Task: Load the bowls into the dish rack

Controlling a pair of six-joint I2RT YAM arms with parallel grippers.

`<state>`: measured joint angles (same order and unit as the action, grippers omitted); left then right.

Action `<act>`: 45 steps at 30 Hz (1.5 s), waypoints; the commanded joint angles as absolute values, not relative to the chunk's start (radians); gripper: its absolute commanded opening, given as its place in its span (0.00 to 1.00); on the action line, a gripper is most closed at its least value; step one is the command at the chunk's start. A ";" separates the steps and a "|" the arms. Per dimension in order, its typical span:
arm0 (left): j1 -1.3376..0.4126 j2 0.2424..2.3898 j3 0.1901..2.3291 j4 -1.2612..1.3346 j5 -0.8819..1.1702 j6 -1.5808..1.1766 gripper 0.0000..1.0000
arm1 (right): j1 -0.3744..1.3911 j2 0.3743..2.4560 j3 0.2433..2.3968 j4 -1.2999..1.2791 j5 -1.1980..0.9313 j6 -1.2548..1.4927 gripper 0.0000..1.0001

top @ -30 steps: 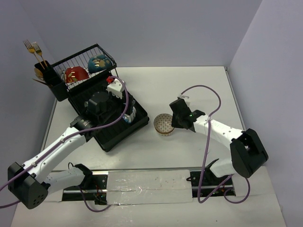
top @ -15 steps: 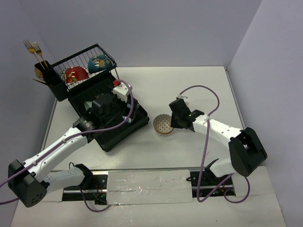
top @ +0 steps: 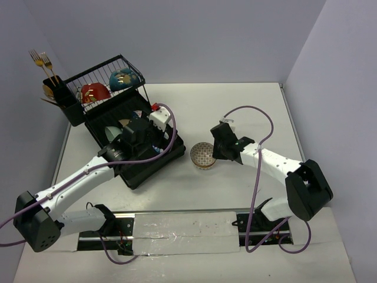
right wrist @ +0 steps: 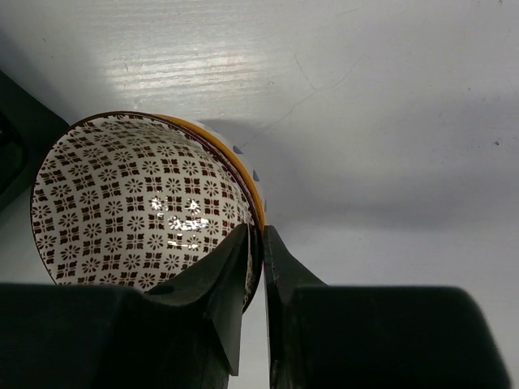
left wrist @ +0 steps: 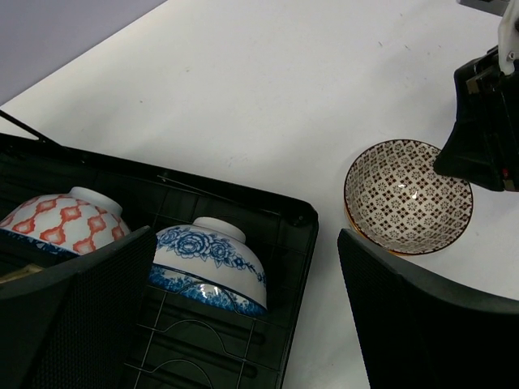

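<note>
Right hand (right wrist: 255, 243) is clamped on the rim of the brown-patterned bowl (right wrist: 138, 203), set on the table (right wrist: 365, 97). The left hand (left wrist: 243, 275) is held apart; below it, a blue-flowered bowl (left wrist: 209, 263) and a red-patterned bowl (left wrist: 61, 223) lie upturned in the dish rack (left wrist: 285, 243). Beyond it, the wire tier (top: 103, 68) holds a red bowl (top: 94, 92) and a teal bowl (top: 122, 78).

The patterned bowl (right wrist: 122, 203) is glinting with glossy ceramic glaze; the white desk (right wrist: 365, 97) is looking matt, faintly scratched.
</note>
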<state>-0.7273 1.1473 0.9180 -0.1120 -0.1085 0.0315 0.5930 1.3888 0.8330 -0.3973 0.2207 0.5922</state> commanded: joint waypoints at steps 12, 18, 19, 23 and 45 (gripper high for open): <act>-0.784 1.146 0.905 -0.084 -0.068 0.097 0.99 | 0.594 1.316 0.907 -0.425 0.256 0.584 0.00; -0.799 1.154 0.902 -0.083 -0.069 0.110 0.99 | 0.594 1.307 0.913 -0.428 0.247 0.571 0.00; -0.799 1.155 0.903 -0.084 -0.068 0.112 0.99 | 0.592 1.305 0.914 -0.428 0.242 0.572 0.00; -0.814 1.144 0.893 -0.081 -0.037 0.132 0.99 | 0.592 1.281 0.926 -0.434 0.235 0.572 0.00; -1.046 1.287 1.048 -0.267 0.138 0.581 0.85 | 0.594 1.128 1.055 -0.537 0.249 0.465 0.00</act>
<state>-1.0279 1.2419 0.9768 -0.2012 0.0826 0.4709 0.5930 1.1801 1.0084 -0.5655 0.2279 0.4870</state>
